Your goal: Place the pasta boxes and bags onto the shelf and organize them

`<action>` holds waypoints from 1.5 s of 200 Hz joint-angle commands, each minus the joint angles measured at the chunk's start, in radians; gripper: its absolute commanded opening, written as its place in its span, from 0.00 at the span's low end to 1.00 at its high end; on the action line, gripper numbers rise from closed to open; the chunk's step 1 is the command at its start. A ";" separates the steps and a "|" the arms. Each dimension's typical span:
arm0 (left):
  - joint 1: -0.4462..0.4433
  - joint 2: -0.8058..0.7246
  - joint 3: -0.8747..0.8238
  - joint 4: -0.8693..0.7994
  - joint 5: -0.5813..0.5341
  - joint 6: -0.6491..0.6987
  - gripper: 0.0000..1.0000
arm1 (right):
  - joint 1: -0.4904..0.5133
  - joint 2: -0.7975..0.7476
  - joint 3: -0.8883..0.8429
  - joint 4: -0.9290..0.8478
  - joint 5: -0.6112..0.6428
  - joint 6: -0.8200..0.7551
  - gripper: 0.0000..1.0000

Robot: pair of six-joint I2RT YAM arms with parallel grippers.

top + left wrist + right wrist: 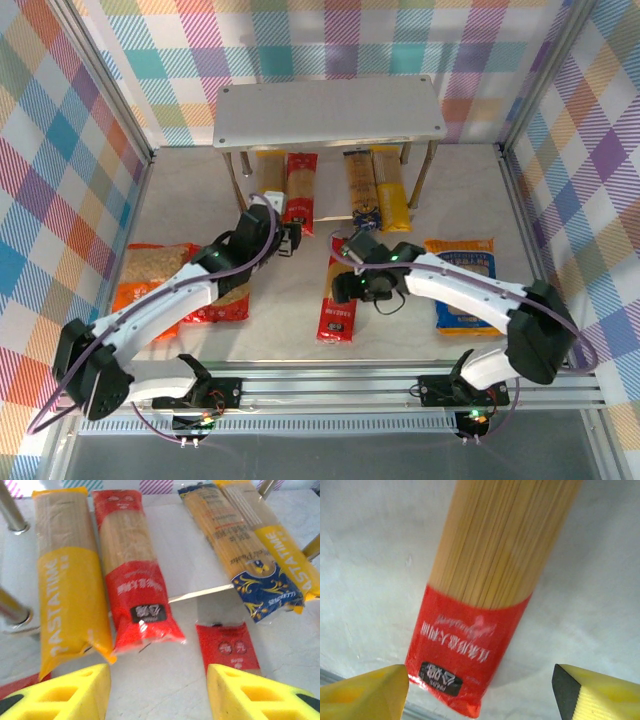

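Observation:
Four pasta boxes lie side by side on the lower board of the shelf (330,112): a yellow one (70,595), a red one (132,580), a dark blue one (240,555) and another yellow one (280,540). A fifth, red box (337,300) lies on the table in front, its far end (227,647) by my left finger. My left gripper (292,240) (157,695) stands open over bare table just before the shelf. My right gripper (352,285) (481,680) hovers open above that red box (480,595), fingers well clear of it.
An orange bag (150,275) and a red bag (225,300) lie at the left, partly under my left arm. A blue bag (465,285) lies at the right under my right arm. Thin shelf legs (12,510) stand at the corners. Checked walls close the sides.

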 commanded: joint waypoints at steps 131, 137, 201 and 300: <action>0.000 -0.186 -0.104 -0.126 -0.064 -0.038 0.56 | 0.096 0.283 0.095 0.023 -0.033 0.169 0.99; 0.001 -0.189 -0.106 -0.127 -0.066 -0.037 0.56 | 0.096 0.292 0.098 0.023 -0.034 0.165 0.99; 0.001 -0.225 -0.113 -0.133 -0.084 -0.030 0.56 | 0.090 0.340 0.110 -0.046 0.016 0.137 0.99; 0.002 -0.255 -0.122 -0.142 -0.091 -0.031 0.57 | 0.079 0.283 0.049 -0.156 0.052 0.091 0.98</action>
